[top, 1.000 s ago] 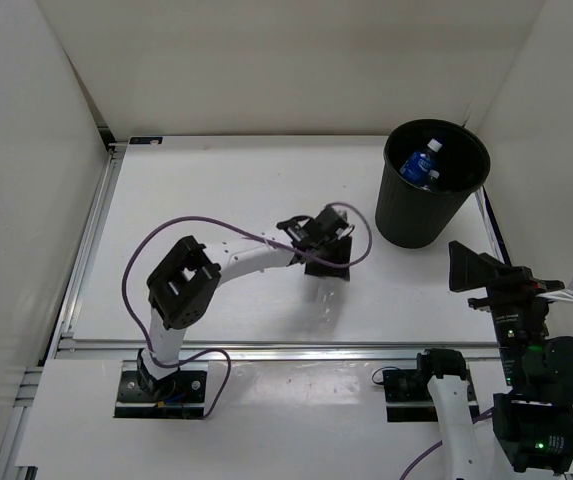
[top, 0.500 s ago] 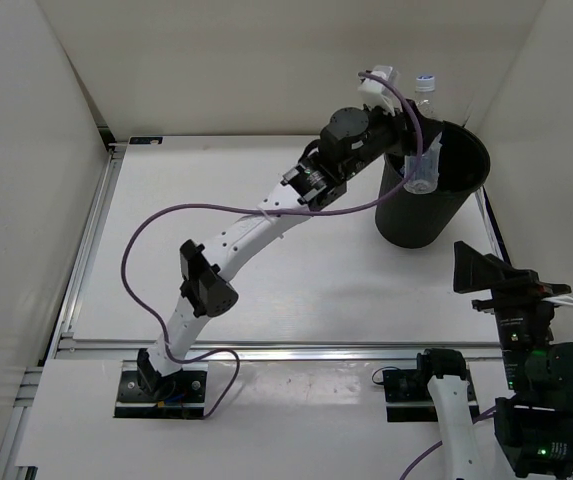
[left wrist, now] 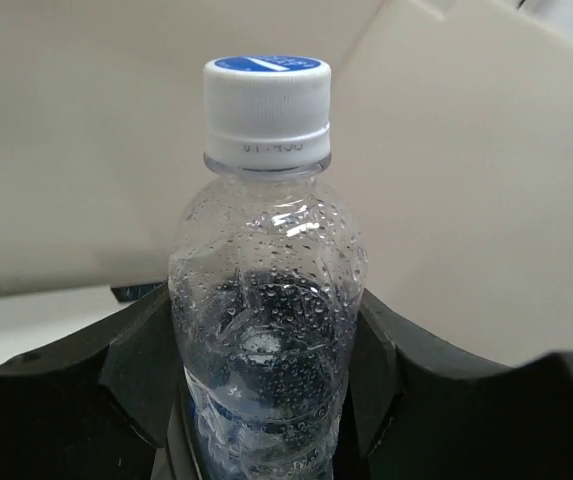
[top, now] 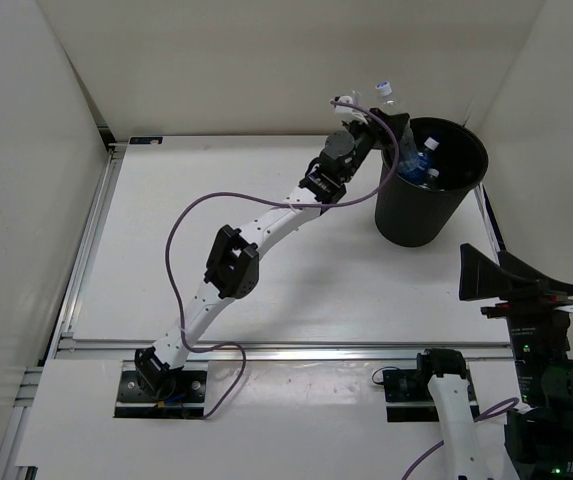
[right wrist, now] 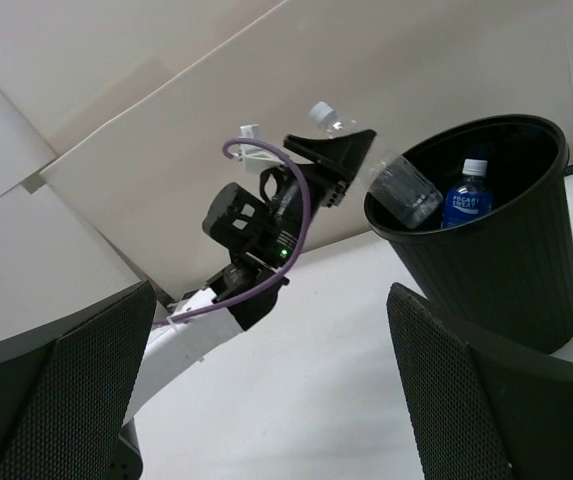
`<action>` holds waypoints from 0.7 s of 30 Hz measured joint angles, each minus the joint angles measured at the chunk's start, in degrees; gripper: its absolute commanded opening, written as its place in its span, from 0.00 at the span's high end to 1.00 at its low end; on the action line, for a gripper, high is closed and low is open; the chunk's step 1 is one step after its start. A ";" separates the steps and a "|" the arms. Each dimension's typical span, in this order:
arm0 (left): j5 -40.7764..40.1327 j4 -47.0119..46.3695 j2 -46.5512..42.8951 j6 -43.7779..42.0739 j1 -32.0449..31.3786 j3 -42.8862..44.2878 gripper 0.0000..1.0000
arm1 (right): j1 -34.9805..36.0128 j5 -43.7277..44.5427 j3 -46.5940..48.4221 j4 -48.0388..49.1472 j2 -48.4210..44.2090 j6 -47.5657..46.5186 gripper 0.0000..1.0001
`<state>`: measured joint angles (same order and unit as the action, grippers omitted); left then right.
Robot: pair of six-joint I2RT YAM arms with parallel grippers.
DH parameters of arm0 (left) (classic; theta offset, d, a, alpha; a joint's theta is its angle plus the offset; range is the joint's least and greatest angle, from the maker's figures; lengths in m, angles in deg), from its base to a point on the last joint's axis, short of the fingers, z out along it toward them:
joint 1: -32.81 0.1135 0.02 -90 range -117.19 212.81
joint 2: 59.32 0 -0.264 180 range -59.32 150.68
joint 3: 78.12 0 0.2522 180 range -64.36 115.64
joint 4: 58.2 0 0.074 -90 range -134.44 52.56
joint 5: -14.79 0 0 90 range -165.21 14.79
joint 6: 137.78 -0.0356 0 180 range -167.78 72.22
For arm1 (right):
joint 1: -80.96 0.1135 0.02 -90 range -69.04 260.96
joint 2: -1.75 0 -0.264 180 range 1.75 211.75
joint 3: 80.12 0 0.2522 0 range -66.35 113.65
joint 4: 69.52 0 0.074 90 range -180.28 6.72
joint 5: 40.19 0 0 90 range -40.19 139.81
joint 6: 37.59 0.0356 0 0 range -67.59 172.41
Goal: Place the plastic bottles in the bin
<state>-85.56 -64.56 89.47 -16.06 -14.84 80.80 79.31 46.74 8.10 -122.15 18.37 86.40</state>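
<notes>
My left gripper (top: 389, 125) is clamped round one small clear plastic bottle with a white cap (left wrist: 266, 290), its inner wall beaded with droplets. I hold it tilted at the left rim of the one tall round black plastic bin (top: 416, 215). The cap points up and away from the bin and the base hangs just over the opening. The bin stands upright at the far right corner of the white table (top: 216, 180). Looking from above I count two blue-labelled bottles with white caps (top: 424, 160) lying inside it, close together; my right wrist camera shows only one of them. My right gripper (right wrist: 271, 330) stands wide open and empty, its two fingers spread, high at the right and well apart from the bin.
</notes>
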 measured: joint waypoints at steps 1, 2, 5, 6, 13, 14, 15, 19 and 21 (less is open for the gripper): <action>-0.11 -0.92 -0.11 0.37 0.44 0.09 0.49 | 0.04 0.02 0.04 0.00 0.09 -0.17 0.00; -0.13 -1.70 -0.28 0.79 0.79 0.09 0.15 | 0.09 0.04 0.04 -0.11 0.15 -0.33 0.00; 0.42 -1.88 -0.63 1.09 0.96 0.07 0.00 | 0.20 0.04 -0.04 -0.22 0.37 -0.46 0.00; 0.98 -1.31 -0.98 1.22 0.87 -0.20 0.00 | 0.20 0.04 -0.24 -0.20 0.37 -0.31 0.00; 7.17 6.45 -8.17 -0.55 0.22 -4.63 0.00 | 0.22 1.95 -1.79 -1.79 2.27 1.88 0.00; 8.17 8.11 -10.56 -1.29 0.20 -5.95 0.00 | 0.24 2.84 -1.36 -2.89 3.41 1.92 0.00; 9.14 10.01 -13.35 -2.08 0.20 -7.50 0.00 | 0.24 3.63 -0.48 -4.37 5.05 1.99 0.00; 9.42 17.73 -36.35 -6.43 0.20 -29.49 0.00 | 0.24 6.01 8.96 -12.63 17.14 1.68 0.00; 5.55 21.03 -51.47 -7.72 -0.13 -43.32 0.00 | 0.24 4.72 11.30 -13.92 22.60 0.76 0.00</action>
<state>-80.01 -43.53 38.00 -23.77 -14.98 37.48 79.55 51.46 19.40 -136.08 40.97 87.17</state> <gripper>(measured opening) 0.998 0.998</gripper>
